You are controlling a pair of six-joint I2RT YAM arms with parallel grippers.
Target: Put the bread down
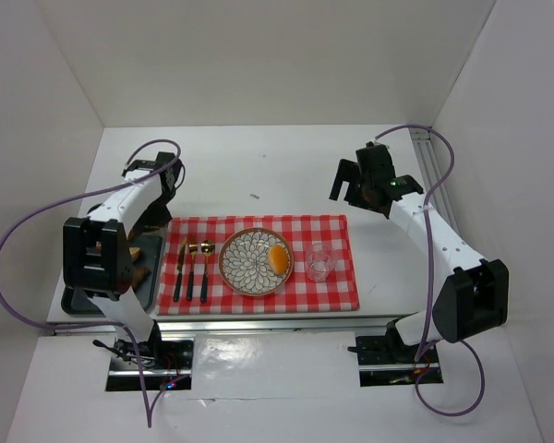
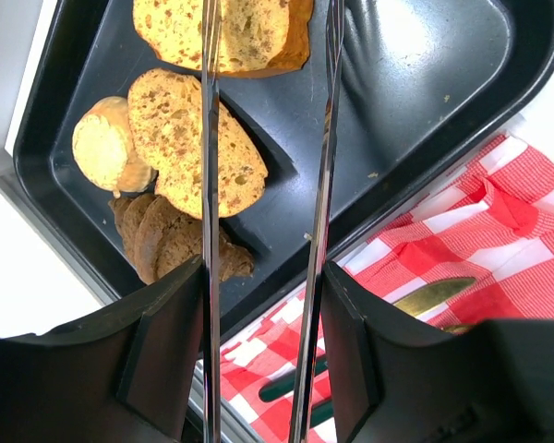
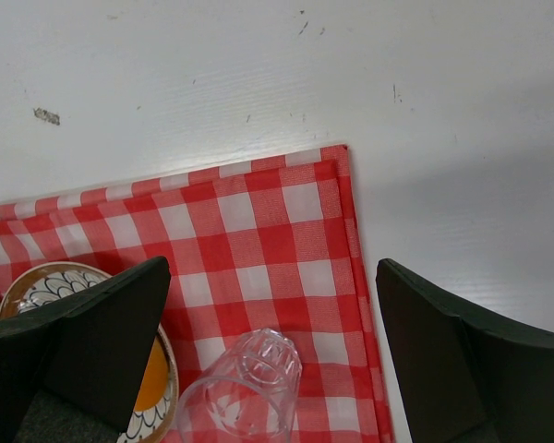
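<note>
The left gripper (image 2: 263,318) holds the tongs (image 2: 325,185) spread over the bread slices (image 2: 189,138) in the dark tray (image 2: 425,83), apparently pinching nothing; the next move is to lower, squeeze one slice, and carry it to the plate (image 1: 247,263).

Bright, even white light; shadows faint and soft. Beyond the left gripper (image 2: 263,277), a pale sheen streaks the black tray (image 2: 425,65) and the tongs (image 2: 324,185) glint. Fingers (image 3: 102,341) near each wrist lens blur.
</note>
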